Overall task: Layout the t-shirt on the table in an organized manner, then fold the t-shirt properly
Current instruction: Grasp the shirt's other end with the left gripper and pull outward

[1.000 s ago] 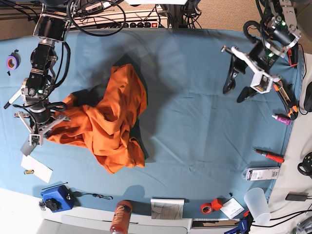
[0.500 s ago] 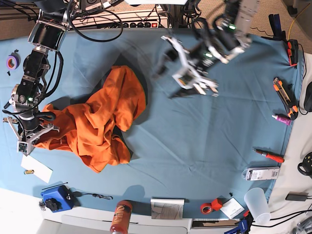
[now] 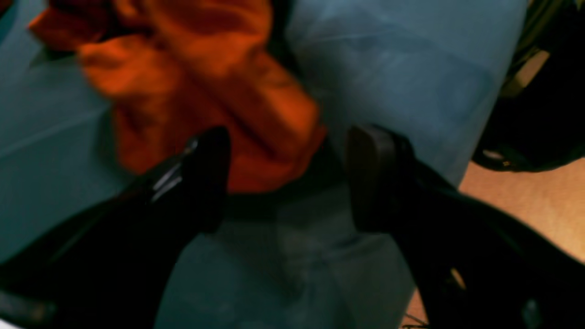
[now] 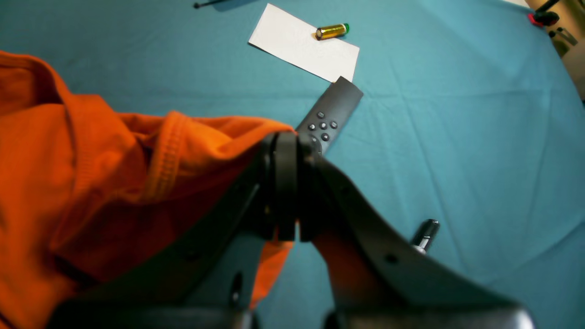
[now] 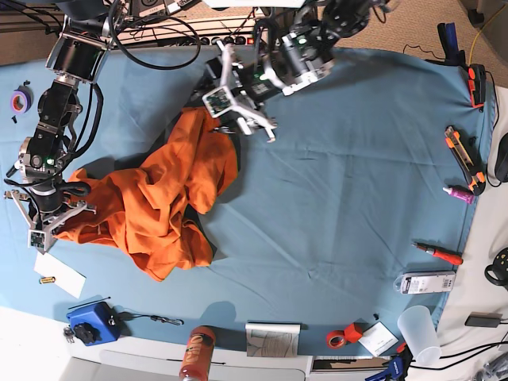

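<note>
The orange t-shirt (image 5: pixel 163 198) lies crumpled on the left half of the light-blue table (image 5: pixel 341 206). My right gripper (image 5: pixel 48 225) is shut on the shirt's left edge; the right wrist view shows its jaws (image 4: pixel 285 187) pinched on a ribbed hem of the t-shirt (image 4: pixel 114 183). My left gripper (image 5: pixel 242 119) hovers open over the shirt's upper end near the table's back. In the left wrist view its open gripper (image 3: pixel 288 178) straddles the end of a blurred fold of the t-shirt (image 3: pixel 205 77), not holding it.
A black remote (image 4: pixel 329 119), a white paper (image 4: pixel 304 43) and a battery (image 4: pixel 332 31) lie just past my right gripper. A purple tape roll (image 5: pixel 20 99) sits far left. A blue box (image 5: pixel 91 321), a bottle (image 5: pixel 197 353), a cup (image 5: pixel 419 333) and tools (image 5: pixel 464 155) line the front and right edges.
My left arm has swept from the table's right side across to the shirt's upper end, still open. My right gripper has dragged the shirt's edge a little further left.
</note>
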{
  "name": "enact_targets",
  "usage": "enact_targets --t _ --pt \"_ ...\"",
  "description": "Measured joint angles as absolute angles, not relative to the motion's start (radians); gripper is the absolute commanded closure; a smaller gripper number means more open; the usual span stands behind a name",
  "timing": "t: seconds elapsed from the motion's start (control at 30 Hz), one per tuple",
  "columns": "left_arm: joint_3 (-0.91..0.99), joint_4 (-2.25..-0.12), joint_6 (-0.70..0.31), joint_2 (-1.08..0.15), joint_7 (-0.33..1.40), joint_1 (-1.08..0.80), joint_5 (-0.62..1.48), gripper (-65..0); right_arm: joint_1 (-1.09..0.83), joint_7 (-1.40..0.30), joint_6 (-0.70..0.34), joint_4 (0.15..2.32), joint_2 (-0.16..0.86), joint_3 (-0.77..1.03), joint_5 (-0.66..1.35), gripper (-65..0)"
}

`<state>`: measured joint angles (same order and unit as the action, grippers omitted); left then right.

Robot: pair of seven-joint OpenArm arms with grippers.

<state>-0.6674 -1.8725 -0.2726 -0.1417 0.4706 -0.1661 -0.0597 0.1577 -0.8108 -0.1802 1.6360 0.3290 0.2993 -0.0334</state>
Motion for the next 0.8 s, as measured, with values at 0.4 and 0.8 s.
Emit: enact_targets --t 0.4,0.8 --pt "-0.684 -1.714 -0.22 -0.081 0.471 -0.091 -0.06 -39.9 0.158 -0.811 -0.181 1.636 0.329 0.299 -0.04 0.0" --pt "-0.685 -1.622 -0.037 -0.075 0.485 -0.023 -0.056 0.0 0.158 -0.807 -0.181 1.636 0.329 0.299 -0.013 0.0"
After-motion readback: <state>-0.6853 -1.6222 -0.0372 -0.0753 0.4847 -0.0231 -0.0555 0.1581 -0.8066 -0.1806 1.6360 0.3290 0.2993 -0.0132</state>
